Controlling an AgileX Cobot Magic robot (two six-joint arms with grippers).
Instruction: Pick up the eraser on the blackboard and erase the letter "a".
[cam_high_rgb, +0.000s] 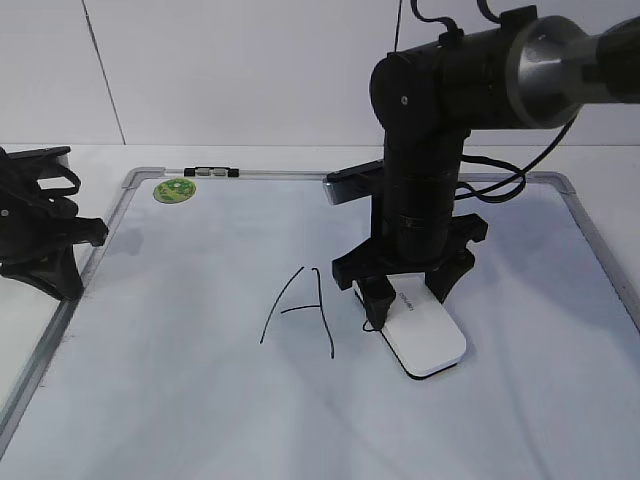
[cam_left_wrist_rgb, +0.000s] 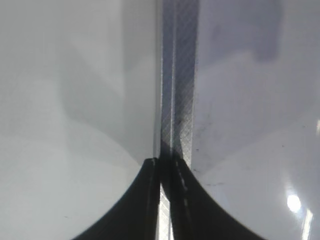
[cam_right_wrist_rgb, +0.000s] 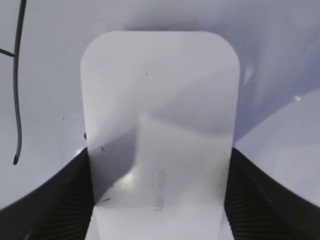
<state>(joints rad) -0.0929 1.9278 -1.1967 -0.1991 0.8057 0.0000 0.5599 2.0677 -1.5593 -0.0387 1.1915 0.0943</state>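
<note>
I have the right claw (cam_high_rgb: 403, 292) down over the eraser (cam_high_rgb: 425, 335), its fingers pressed against both long sides of the white block, which lies flat on the blackboard (cam_high_rgb: 150, 340) just right of the capital A (cam_high_rgb: 300, 310). The left claw (cam_high_rgb: 45, 235) sits closed and empty over the board's left frame. The letter "a" (cam_high_rgb: 370, 323) peeks out at the eraser's left edge, so I judge the wiping barely begun.
</note>
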